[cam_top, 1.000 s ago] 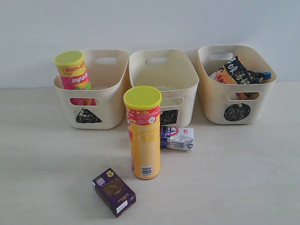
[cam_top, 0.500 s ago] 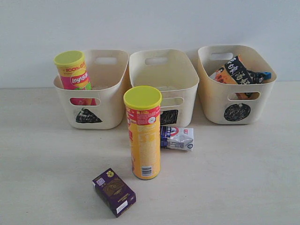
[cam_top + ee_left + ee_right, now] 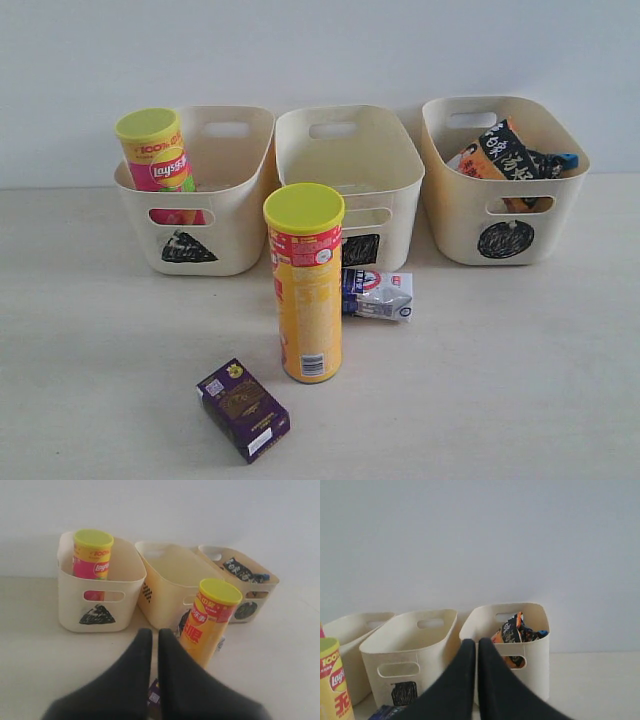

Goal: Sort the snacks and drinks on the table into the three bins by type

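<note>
Lab-style test setup: blank white wall point(image 3: 320, 50), pale tabletop point(image 3: 500, 390), three symbol-marked bins point(image 3: 395, 235).

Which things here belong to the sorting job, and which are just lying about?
Job: yellow chip tube, white-blue pouch and purple box on the table; pink chip tube in the triangle bin; noodle packets in the circle bin; square bin.
Lying about: nothing loose; besides those, only the table and wall.
</note>
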